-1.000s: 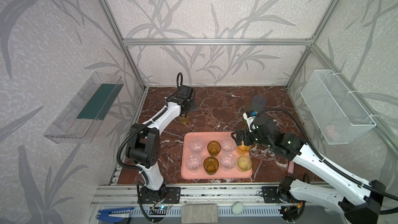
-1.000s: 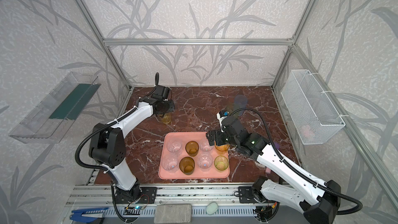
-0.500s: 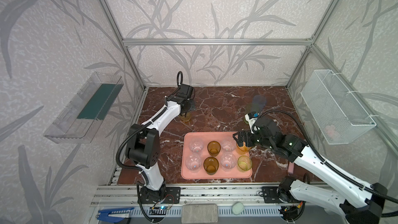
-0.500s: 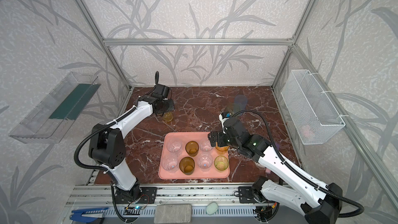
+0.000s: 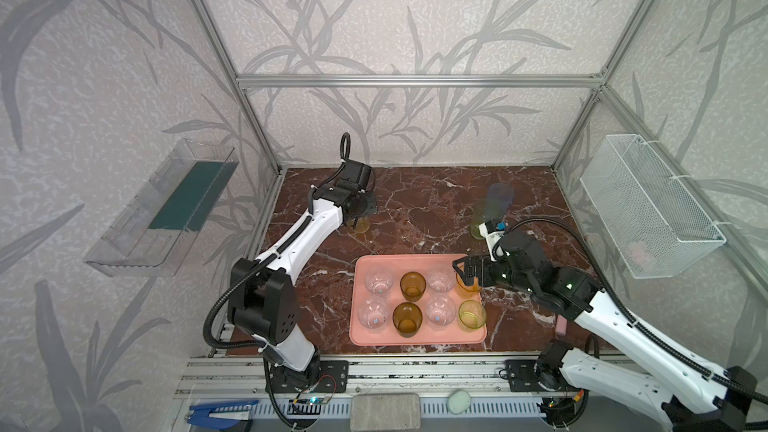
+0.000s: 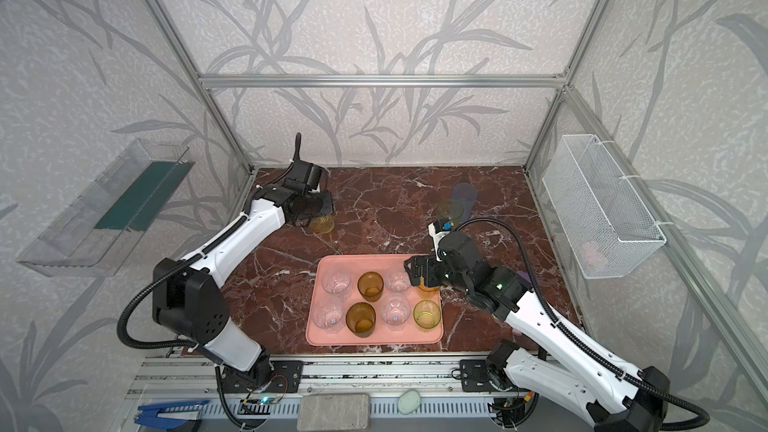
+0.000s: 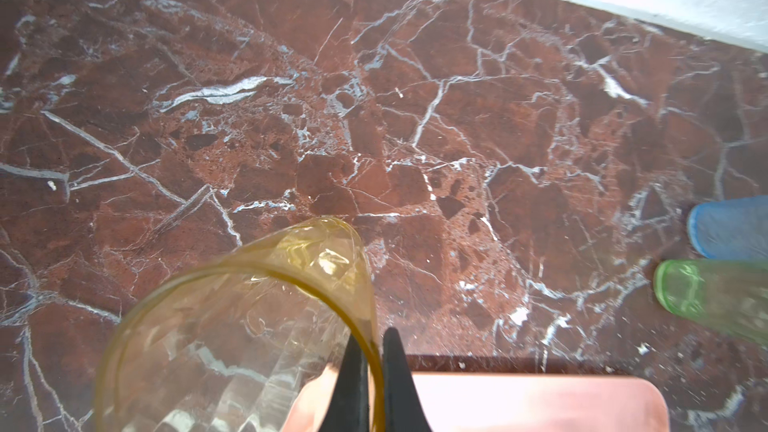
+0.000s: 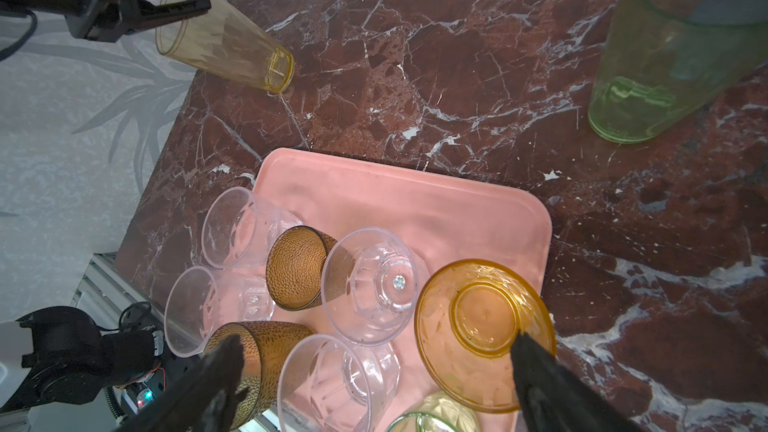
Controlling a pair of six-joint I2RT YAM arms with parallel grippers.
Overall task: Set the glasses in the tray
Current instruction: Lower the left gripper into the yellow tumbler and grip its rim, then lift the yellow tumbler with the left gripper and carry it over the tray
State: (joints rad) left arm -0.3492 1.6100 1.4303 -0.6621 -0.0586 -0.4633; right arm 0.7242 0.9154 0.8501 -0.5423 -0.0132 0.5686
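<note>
Left wrist view: the rim of the yellow glass is pinched by the clenched left gripper, far left on the marble, apart from the tray. The left arm is stretched far. Bare marble is left beyond the tray's far rim. The right gripper is spread wide and released over the orange glass at the tray's far right corner.
</note>
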